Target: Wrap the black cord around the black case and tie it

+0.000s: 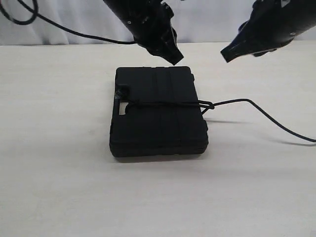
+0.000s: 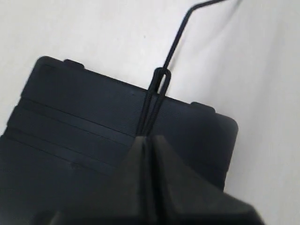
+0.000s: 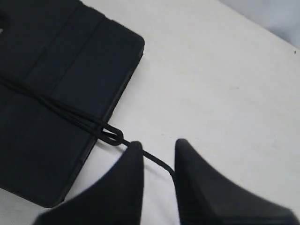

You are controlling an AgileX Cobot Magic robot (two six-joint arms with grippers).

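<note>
**Case.** The black case (image 1: 158, 113) lies flat about midway between the table's (image 1: 59, 197) left and right edges, a little short of the far edge. Its ribbed face is up and its handle slot (image 1: 122, 106) is on the side toward the left edge.

**Cord.** The black cord (image 1: 168, 104) crosses the top of the case in several close strands. It runs from the slot side to the edge facing the table's right edge. There the strands gather into a small loop (image 1: 210, 105) just over that edge. One free length leaves the loop and trails across the bare table toward the right edge. I judge the wrap to be laid on and the loop to be part of the finished tie. I cannot tell from these views whether it is pulled tight.

**Left gripper** (image 1: 170, 53). It hangs above the far edge of the case, clear of the lid. Its wrist view shows the fingers pressed together with nothing clamped between them. The strands seen there lie on the case below.

**Right gripper** (image 1: 228, 53). It hangs in the air off the case's far right corner, toward the far edge. Its fingers stand narrowly apart and empty. In its wrist view the free length lies on the table beneath the gap, which I read as drawing away with its work done.

**Risk.** Pulling the tail without holding the case down could drag the case.
</note>
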